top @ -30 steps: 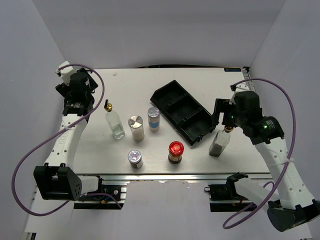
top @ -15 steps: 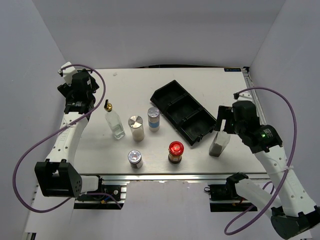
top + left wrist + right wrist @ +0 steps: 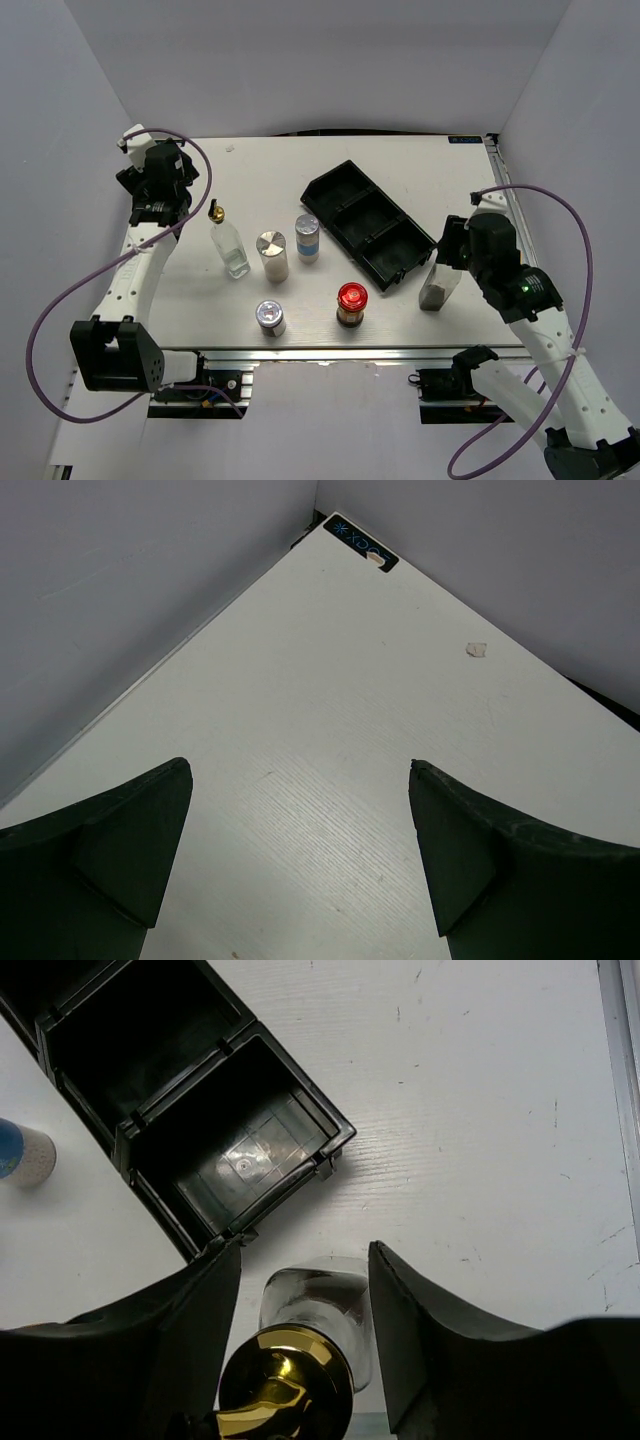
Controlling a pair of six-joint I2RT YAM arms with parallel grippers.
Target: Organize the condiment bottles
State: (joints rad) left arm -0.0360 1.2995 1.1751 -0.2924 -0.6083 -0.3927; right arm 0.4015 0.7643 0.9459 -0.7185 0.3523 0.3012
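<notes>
A clear glass bottle (image 3: 437, 285) with a gold pour spout (image 3: 285, 1380) stands on the table to the right of the black tray (image 3: 322, 190). My right gripper (image 3: 451, 262) is down over it, its fingers (image 3: 420, 1330) closing around the bottle's top. Left of the tray stand a second gold-spouted glass bottle (image 3: 231, 246), a tall silver-capped jar (image 3: 272, 256) and a blue-labelled shaker (image 3: 308, 238). Nearer the front are a small silver-capped jar (image 3: 270, 317) and a red-lidded dark jar (image 3: 351, 304). My left gripper (image 3: 300, 775) hangs open over bare table at the far left.
The three-compartment tray lies diagonally, its nearest compartment (image 3: 245, 1165) just beyond the bottle about to be gripped. White walls close in the table on the left, back and right. The table's right edge (image 3: 622, 1080) runs close to the right gripper. A small scrap (image 3: 477, 650) lies near the far-left corner.
My right gripper has dropped down over the spouted bottle and begun drawing its fingers in from wide open, not yet onto the glass. The left arm has stayed put.
</notes>
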